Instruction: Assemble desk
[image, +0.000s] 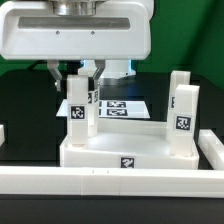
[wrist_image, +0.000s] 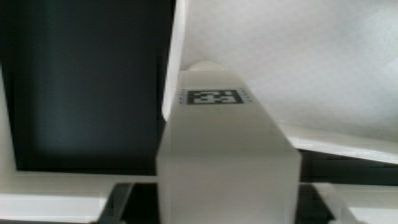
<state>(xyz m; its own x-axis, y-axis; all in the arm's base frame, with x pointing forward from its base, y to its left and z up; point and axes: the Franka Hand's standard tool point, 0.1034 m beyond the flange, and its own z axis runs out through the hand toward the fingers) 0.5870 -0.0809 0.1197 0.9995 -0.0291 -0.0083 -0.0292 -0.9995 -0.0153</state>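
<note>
— Black tabletop, green wall behind. Where's the slab (image: 120, 150)?

— Near the front rail (image: 110, 185), with the marker board (image: 125, 106) behind it.

— Legs?

— Four in view, all upright at the slab's corners: the gripped leg (image: 78, 120) and one behind it on the exterior view's left, the other two (image: 182, 110) on its right.

— And the gripper (image: 78, 85)?

— Straight above the gripped leg, jaws narrow around its top, long axis vertical. They're actually pinching.
</note>
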